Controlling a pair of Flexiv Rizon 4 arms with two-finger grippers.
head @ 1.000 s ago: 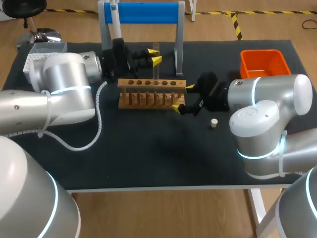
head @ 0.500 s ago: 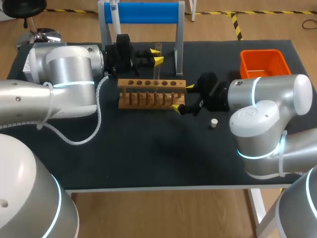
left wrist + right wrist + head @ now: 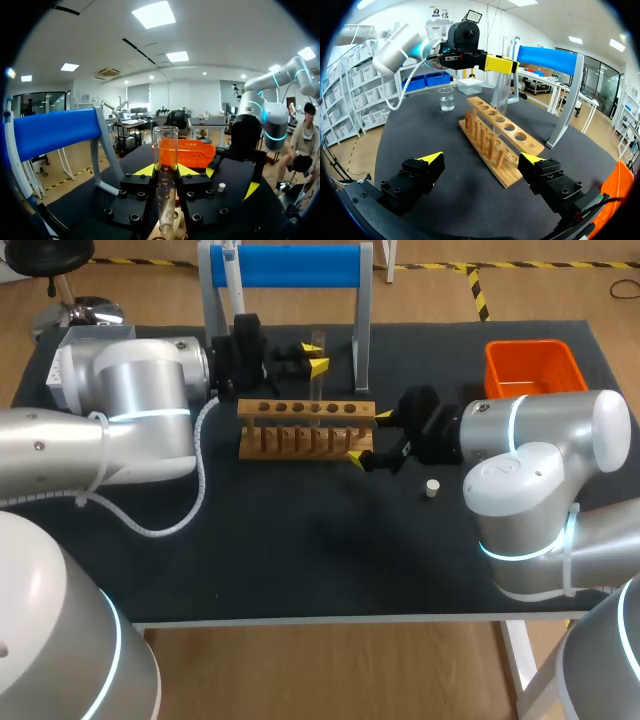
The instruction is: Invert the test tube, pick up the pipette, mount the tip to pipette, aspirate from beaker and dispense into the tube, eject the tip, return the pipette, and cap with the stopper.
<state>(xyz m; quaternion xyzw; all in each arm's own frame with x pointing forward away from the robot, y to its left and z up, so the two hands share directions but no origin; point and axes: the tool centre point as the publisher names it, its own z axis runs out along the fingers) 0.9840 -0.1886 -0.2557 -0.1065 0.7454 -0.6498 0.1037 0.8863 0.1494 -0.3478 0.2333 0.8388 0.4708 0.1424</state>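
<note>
my left end effector [image 3: 314, 354] pinches the test tube [image 3: 165, 165] between both yellow tips and holds it upright over the wooden rack [image 3: 305, 428]. the tube's lower end reaches the rack's top board; i cannot tell whether it sits in a hole. my right end effector [image 3: 370, 437] is spread wide at the rack's right end, one tip to each side, gripping nothing. the rack stands toward the far side of the desk [image 3: 300, 560], just in front of the blue-barred stand [image 3: 285, 265]. the white stopper [image 3: 431, 488] lies right of the rack, near my right arm. the orange bin [image 3: 530, 365] sits at the far right corner. the beaker [image 3: 446, 99] stands left of the rack, under my left arm.
</note>
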